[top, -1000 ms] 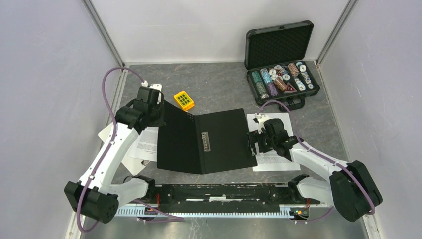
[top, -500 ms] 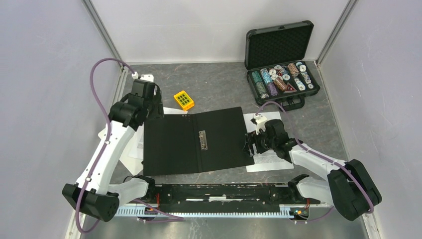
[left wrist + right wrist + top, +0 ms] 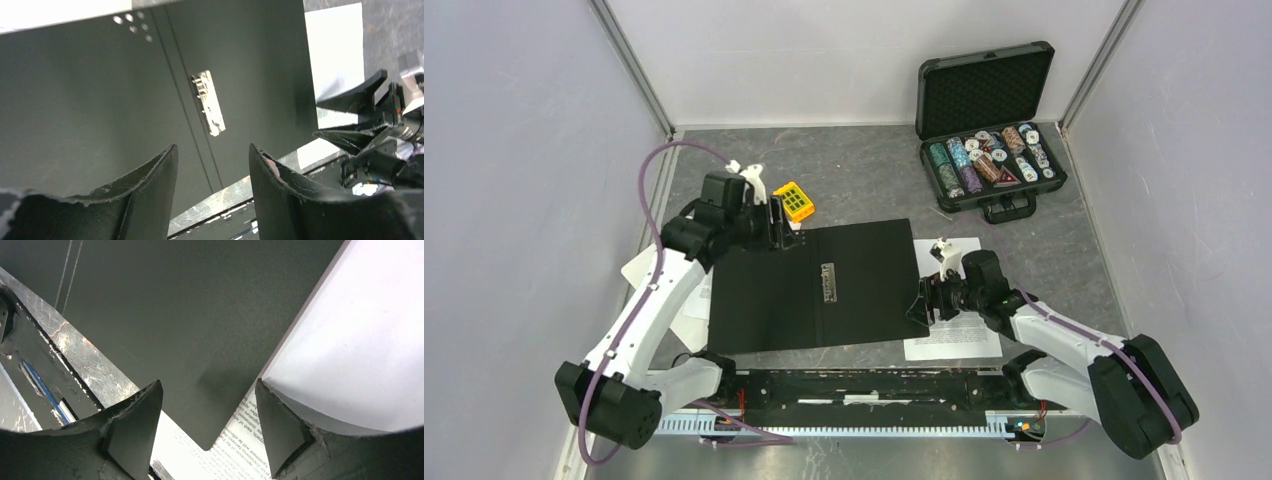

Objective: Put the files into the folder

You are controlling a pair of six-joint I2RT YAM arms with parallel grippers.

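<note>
The folder (image 3: 814, 285) lies open and flat in the middle of the table, black inside up, with its metal clip (image 3: 828, 282) along the spine. My left gripper (image 3: 782, 232) hovers open above its far left cover; the left wrist view shows the folder (image 3: 100, 90) and clip (image 3: 209, 102) beyond the empty left gripper (image 3: 212, 147). My right gripper (image 3: 916, 302) is open at the folder's right edge, the right gripper (image 3: 208, 385) astride the cover's near corner (image 3: 200, 340). A printed file (image 3: 240, 450) lies under that corner. Files show right (image 3: 959, 335) and left (image 3: 692, 300) of the folder.
An open black case of poker chips (image 3: 989, 160) stands at the back right. A small yellow block (image 3: 793, 201) sits just behind the left gripper. A white rounded board corner (image 3: 636, 268) pokes out under the left arm. Grey walls close in on three sides.
My left gripper opened and let go of the raised left cover, which dropped flat; that gripper then moved right. The right gripper slid toward the folder's near right corner.
</note>
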